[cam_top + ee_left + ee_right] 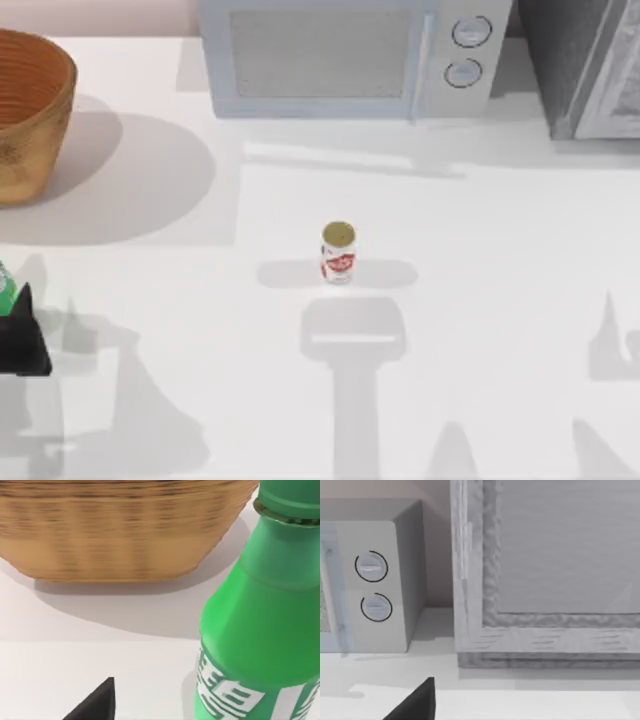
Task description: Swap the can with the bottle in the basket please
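though unreadable, red marks label the can.

The left gripper sits at the far left edge of the top view, low in the frame, a dark finger beside the bottle.

One can, one bottle, one basket, one microwave.
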You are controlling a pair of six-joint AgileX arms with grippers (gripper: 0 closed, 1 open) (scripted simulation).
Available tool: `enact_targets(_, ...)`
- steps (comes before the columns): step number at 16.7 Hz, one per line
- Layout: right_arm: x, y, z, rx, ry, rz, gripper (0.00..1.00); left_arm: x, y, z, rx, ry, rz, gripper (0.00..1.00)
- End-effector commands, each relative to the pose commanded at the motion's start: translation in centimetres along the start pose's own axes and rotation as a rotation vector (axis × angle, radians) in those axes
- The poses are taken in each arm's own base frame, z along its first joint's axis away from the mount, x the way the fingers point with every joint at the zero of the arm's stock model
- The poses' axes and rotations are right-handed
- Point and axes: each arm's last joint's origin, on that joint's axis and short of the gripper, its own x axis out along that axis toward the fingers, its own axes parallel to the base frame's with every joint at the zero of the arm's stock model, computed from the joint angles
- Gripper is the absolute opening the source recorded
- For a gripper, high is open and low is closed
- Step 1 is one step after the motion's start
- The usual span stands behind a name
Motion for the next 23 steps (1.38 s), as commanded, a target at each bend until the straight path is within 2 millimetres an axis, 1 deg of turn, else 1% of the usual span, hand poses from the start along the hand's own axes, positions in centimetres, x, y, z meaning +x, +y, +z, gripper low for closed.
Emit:
enact_targets(3,0.0,0.0,0.0,0.0,0.0,0.0,1.0,0.0,0.0,0.0,0.0,0.0,0.0,1.0)
enact_targets(4,0.0,0.0,0.0,0.0,0.0,0.0,1.0,0.7,0.1,0.6,0.005,-0.015,-0.004,1.0)
enact_targets(8,0.0,0.0,0.0,0.0,0.0,0.0,1.0,1.3,0.2,0.5,0.0,-0.001,-0.001,1.0)
enact_targets(15,0.0,0.0,0.0,0.0,0.0,0.0,1.0,4.6,0.1,0.3,0.0,0.0,0.0,1.0)
enact_targets(18,0.0,0.0,0.0,0.0,0.0,0.0,1.0,5.7,0.0,0.1,0.0,0.0,0.0,1.0)
enact_targets(23,0.0,0.0,0.0,0.0,0.0,0.0,1.0,6.0,0.0,0.0,0.0,0.0,0.0,1.0)
